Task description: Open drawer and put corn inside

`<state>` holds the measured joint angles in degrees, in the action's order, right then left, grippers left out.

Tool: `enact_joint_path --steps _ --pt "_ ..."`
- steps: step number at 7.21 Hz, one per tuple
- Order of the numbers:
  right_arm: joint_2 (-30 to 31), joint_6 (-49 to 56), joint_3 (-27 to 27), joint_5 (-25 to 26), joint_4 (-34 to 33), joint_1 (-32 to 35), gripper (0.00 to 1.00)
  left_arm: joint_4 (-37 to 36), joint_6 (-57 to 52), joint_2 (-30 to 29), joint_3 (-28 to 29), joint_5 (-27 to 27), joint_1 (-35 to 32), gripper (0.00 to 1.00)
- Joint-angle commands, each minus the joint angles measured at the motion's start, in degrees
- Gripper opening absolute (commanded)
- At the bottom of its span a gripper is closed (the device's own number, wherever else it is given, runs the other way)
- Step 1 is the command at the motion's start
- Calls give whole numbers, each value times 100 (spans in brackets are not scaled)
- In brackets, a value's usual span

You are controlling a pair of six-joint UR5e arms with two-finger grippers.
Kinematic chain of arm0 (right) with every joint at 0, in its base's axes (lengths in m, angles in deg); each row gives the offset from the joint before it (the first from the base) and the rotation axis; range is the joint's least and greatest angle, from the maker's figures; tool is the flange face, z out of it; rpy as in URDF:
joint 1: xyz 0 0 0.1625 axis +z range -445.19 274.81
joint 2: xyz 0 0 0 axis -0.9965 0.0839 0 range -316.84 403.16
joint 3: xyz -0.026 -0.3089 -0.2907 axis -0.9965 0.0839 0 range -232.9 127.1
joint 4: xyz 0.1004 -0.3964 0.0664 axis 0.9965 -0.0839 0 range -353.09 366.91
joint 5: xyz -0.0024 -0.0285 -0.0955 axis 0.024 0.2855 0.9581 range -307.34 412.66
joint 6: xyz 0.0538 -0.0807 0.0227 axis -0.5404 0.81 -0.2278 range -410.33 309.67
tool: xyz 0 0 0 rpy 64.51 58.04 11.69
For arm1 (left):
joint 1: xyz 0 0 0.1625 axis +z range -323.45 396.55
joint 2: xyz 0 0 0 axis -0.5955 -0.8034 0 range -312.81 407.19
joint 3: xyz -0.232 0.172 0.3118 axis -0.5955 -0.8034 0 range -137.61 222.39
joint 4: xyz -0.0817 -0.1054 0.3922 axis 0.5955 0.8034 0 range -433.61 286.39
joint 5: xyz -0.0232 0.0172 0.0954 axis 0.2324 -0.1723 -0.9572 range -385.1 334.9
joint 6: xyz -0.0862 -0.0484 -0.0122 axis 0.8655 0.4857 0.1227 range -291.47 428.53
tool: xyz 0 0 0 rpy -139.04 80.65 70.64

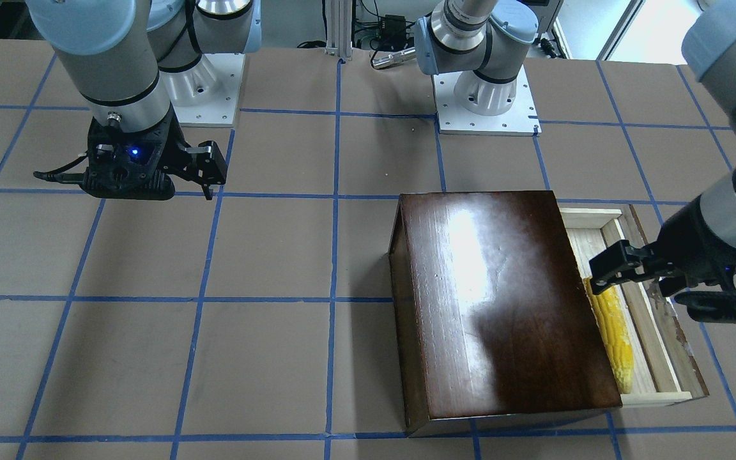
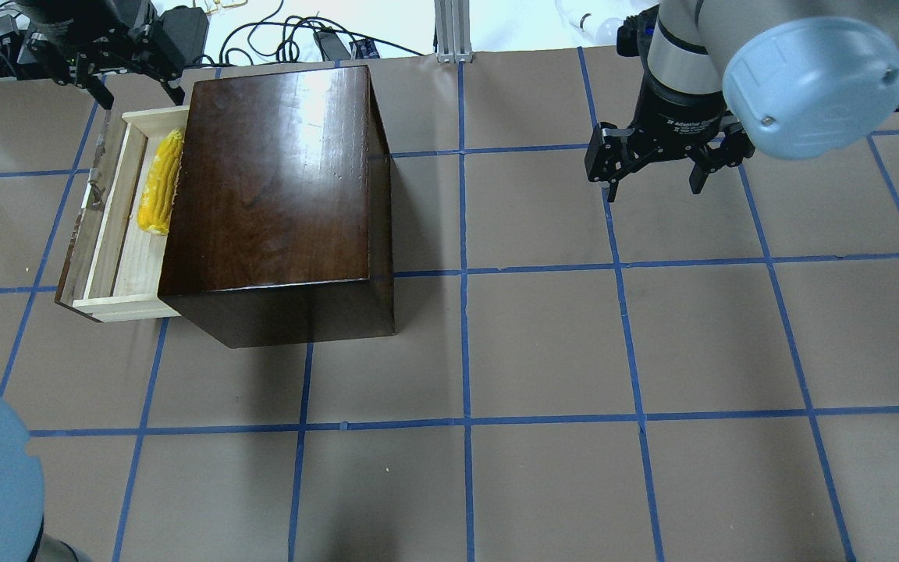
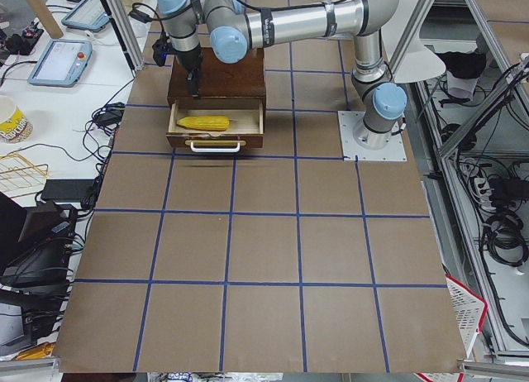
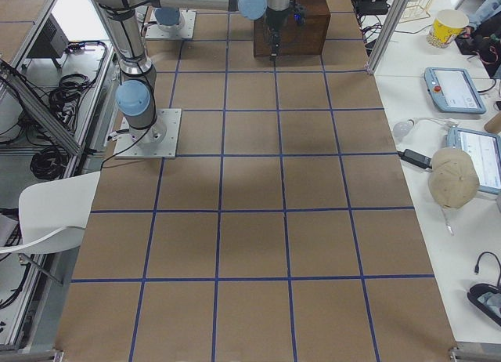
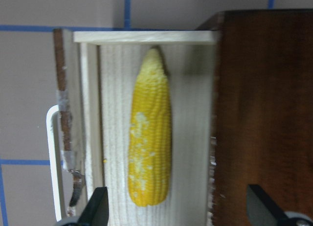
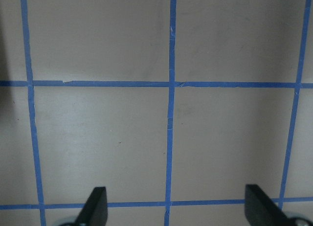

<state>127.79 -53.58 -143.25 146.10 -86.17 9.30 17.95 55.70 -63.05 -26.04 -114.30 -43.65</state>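
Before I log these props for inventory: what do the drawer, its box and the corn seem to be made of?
The drawer looks like bare pale wood, matte, grain lines visible; its front panel is dark and chipped. The box looks like wood under glossy dark-brown varnish mirroring the lights. The corn has bumpy yellow kernels; real or plastic, I cannot tell.

No print reads from here: small white lettering on the black collar above the right gripper (image 2: 652,190) is too small. The print on the paper cup (image 4: 448,27) and the teach pendants (image 4: 452,89) is too blurred.
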Motion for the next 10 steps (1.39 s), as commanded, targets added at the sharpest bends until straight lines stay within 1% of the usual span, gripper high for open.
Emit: enact_joint_path --steps 1,2,3,5,6,10 --pt "0 0 0 -1 0 0 100 11 479 230 -204 8 -705 100" --pt "0 0 0 -1 0 0 100 -24 744 361 -467 26 -943 100" --pt "0 0 0 -1 0 0 100 -68 825 467 -791 9 -1006 100" --pt "0 0 0 -1 0 0 100 -173 983 792 -1215 -35 -1024 100" --pt "0 0 0 -1 0 0 100 -182 984 880 -1286 -1 -1024 100" --pt "0 0 0 8 0 0 100 -191 967 934 -1287 -9 -1007 100"
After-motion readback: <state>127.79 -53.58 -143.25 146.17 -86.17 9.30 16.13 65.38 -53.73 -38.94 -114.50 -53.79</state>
